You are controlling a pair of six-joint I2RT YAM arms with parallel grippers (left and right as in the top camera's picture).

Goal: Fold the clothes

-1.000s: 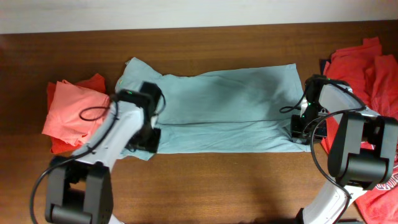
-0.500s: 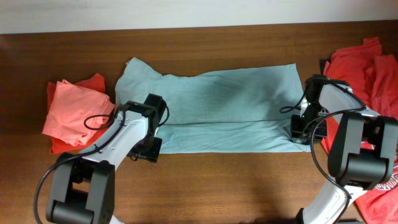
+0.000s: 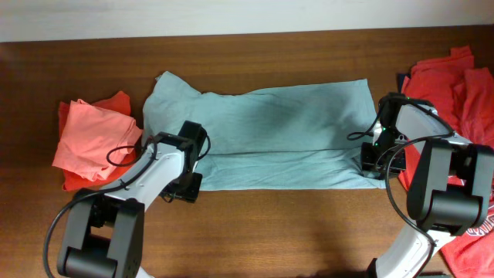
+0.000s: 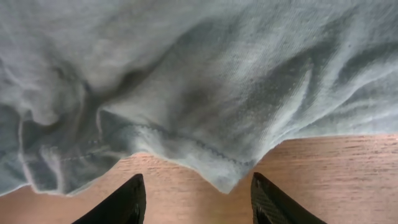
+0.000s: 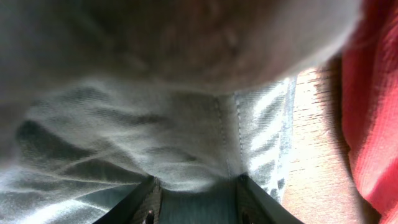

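Closest in, the left wrist view shows our left gripper (image 4: pixel 199 198) with its two dark fingers apart over the bare wood of the table (image 4: pixel 348 180), clamped on nothing. The stitched hem of the grey-blue shirt (image 4: pixel 205 81) dips just beyond the gap. In the right wrist view, our right gripper (image 5: pixel 198 198) sits low on the same shirt with cloth filling the space between its parted fingers; we cannot tell whether they pinch it. The red heap (image 5: pixel 373 112) shows at that view's edge. Only the overhead view gives us the whole shirt, spread flat mid-table with a crease along its length. There the left arm (image 3: pixel 147 174) slants in to its lower left corner and the right arm (image 3: pixel 432 166) hooks inward onto its right end. White lettering on a red shirt (image 3: pixel 472 241) at the lower right is cut off and unreadable. Farther left lies a folded salmon shirt (image 3: pixel 89 139).
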